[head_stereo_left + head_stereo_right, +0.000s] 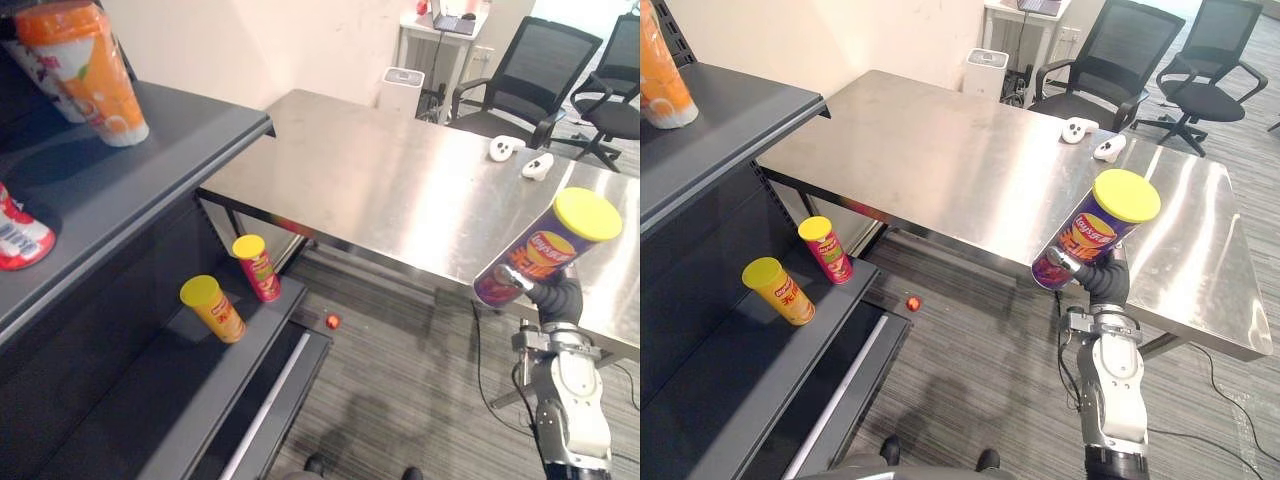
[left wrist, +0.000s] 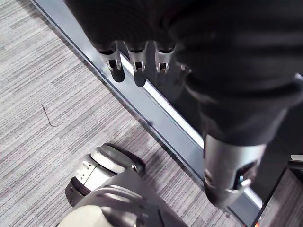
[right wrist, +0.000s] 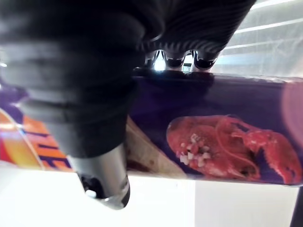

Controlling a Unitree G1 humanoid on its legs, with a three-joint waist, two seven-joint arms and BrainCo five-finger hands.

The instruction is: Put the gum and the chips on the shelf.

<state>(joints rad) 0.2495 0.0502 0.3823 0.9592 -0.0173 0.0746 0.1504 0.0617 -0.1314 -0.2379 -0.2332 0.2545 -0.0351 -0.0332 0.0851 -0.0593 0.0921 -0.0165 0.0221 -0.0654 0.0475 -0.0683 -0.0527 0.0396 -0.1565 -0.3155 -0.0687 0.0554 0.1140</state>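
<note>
Roughly midway: the right hand [image 1: 1102, 283], fingers curled round the tilted chips can [image 1: 1095, 232], holds it in the air off the desk's [image 1: 940, 160] front edge, well apart from the shelf [image 1: 740, 370]. A yellow can [image 1: 780, 291] and a red can [image 1: 826, 250] already stand near the shelf's front edge. Which thing is the gum, I cannot tell. The left hand [image 2: 138, 66] hangs empty by the shelf's foot, fingers relaxed.

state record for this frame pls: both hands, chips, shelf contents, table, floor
right hand: shut on purple chips can, tilted, yellow lid up, at the table's near edge
left hand: open, holding nothing, over the carpet by the shelf base
lower shelf: yellow can, red can, both standing
upper shelf: orange cup
table: white controllers on the far side
floor: small red thing between shelf and table; cannot tell if it is gum
</note>
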